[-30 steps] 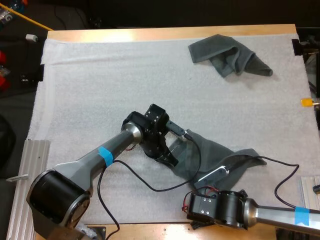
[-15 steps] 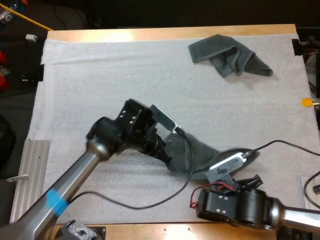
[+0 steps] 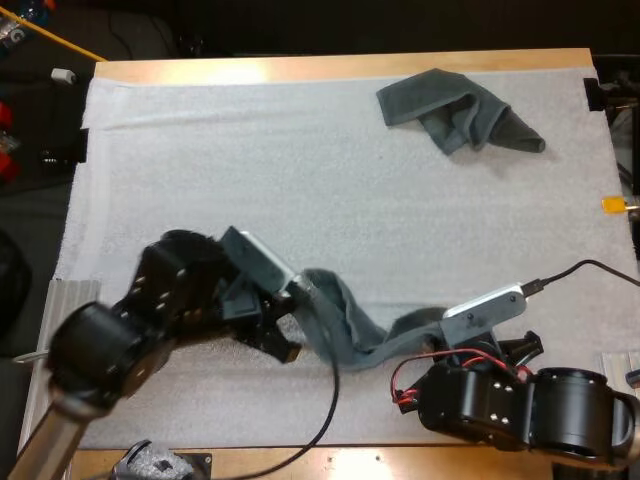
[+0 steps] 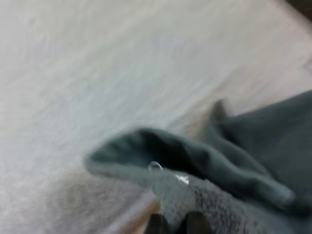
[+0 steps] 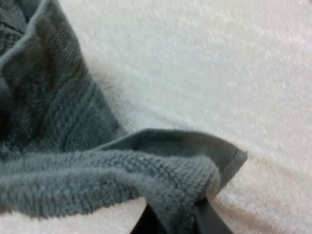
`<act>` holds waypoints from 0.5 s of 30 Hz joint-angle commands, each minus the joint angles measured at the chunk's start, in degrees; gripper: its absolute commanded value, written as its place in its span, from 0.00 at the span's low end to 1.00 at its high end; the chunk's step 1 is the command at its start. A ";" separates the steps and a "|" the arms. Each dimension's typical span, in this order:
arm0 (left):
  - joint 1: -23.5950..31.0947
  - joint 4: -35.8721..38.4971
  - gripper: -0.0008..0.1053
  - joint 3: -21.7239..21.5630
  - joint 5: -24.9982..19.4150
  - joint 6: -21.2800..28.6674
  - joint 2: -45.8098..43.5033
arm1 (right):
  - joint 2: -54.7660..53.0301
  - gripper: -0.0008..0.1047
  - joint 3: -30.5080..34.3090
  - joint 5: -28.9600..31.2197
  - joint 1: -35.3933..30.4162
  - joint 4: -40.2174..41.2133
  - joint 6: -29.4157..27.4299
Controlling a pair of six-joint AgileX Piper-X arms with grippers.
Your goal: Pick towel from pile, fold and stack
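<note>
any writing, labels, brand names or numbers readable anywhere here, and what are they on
None: no word, number, brand or sign can be read in any view.
The held towel, the crumpled towel and the white mat show no print or tag.
The clutter past the table's far left corner may carry a label, but it is too small and blurred to read.

You lifted your left gripper high above the mat, and it carried its end of the towel along. Your right gripper went up with the other end. The towel lay wide before; now it is stretched thin like a rope between them.
</note>
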 commanded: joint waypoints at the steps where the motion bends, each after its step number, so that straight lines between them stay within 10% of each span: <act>1: -0.18 1.47 0.01 -1.00 1.45 -2.06 -0.70 | -0.27 0.01 -1.12 0.46 -0.06 1.43 0.38; 4: -0.18 3.05 0.01 -2.34 1.16 -3.75 -1.80 | -0.27 0.01 -3.85 -0.01 -0.06 2.30 1.81; 8: -0.18 4.35 0.01 -2.33 -10.90 -3.73 -1.32 | -0.27 0.01 -6.17 -3.99 -0.06 2.40 0.84; 15: -0.18 12.25 0.01 -2.33 -11.81 -3.73 0.68 | -0.36 0.01 -8.60 -12.83 -0.06 2.88 0.06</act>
